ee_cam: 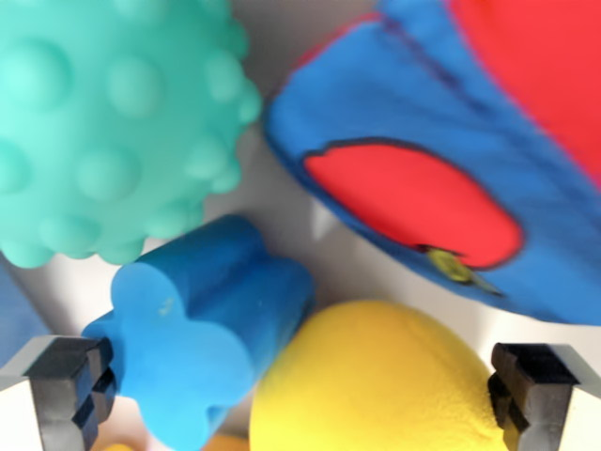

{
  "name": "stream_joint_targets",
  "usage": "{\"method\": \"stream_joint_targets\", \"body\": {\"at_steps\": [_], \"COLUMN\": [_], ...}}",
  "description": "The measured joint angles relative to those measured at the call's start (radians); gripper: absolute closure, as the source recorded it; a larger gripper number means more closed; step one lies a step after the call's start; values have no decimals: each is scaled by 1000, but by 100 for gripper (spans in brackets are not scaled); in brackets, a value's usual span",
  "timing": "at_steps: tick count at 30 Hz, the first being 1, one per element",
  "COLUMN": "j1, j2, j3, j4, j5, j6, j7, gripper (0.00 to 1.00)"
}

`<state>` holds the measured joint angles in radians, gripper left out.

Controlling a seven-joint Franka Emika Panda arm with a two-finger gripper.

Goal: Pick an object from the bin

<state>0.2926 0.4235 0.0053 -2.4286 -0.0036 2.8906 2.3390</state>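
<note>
The wrist view looks straight down into the bin from close range. A blue clover-shaped foam block (202, 329) lies at lower centre-left. A yellow rounded foam object (376, 385) sits beside it at lower centre. My gripper (300, 395) is open, its black fingertips (70, 390) at the bottom corners, with the blue block and the yellow object between them. A teal bumpy ball (103, 122) fills the upper left. A blue fabric item with red patches (423, 178) covers the upper right.
The pale bin floor (282, 197) shows in narrow gaps between the objects. A sliver of another blue thing (14, 319) appears at the left edge. The objects are packed closely together.
</note>
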Motion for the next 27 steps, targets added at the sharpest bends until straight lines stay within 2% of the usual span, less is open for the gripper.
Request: {"method": "stream_joint_targets", "body": {"at_steps": [3, 8, 9, 27], "j1": [0, -1, -1, 0], "j2": [21, 91, 86, 86], "j3": [0, -3, -3, -3], "j4": [15, 15, 15, 14], "j5": [0, 0, 0, 0], "j6": [18, 35, 36, 34], "j7": [0, 0, 0, 0], "gripper": [0, 0, 100, 100]}}
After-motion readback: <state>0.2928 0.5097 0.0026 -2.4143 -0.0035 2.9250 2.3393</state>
